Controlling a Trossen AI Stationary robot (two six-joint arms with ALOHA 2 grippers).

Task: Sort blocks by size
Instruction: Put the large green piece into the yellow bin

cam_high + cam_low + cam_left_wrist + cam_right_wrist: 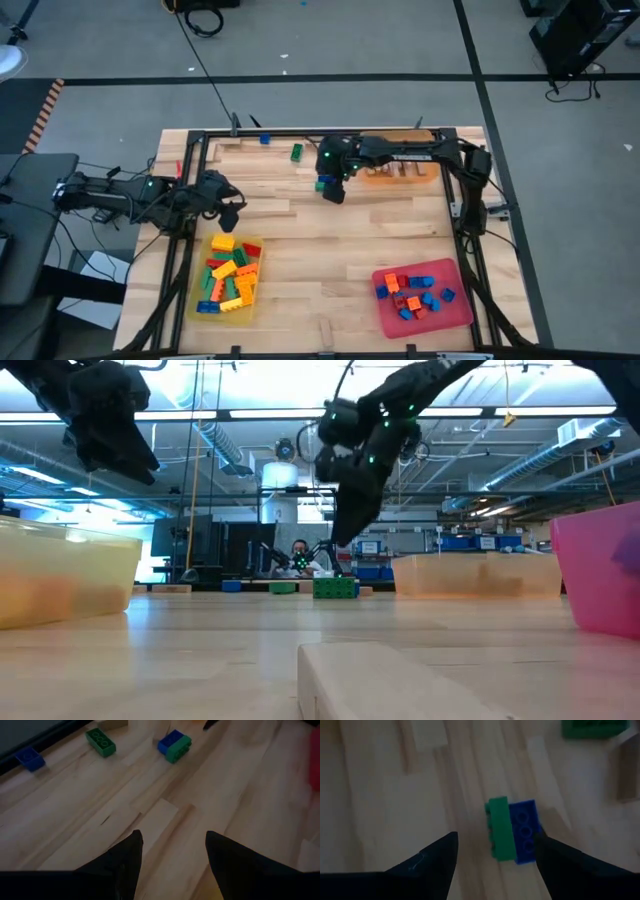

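Beyond the wooden table, a workshop is shown only by the low view. Spread fingers of the right gripper straddle the green-and-blue block pair, unheld at twelve o'clock; the left gripper is seen parted, empty.

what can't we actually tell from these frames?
- Orange tray contents: high view, the right arm covers most of it; low view shows only a translucent wall.
- Whether the green-and-blue block pair is joined or just touching: right wrist view is soft, and in the high view the right hand overlaps it.
- Yellow tray block sizes: too small in the high view.
- Left hand: open above bare table.
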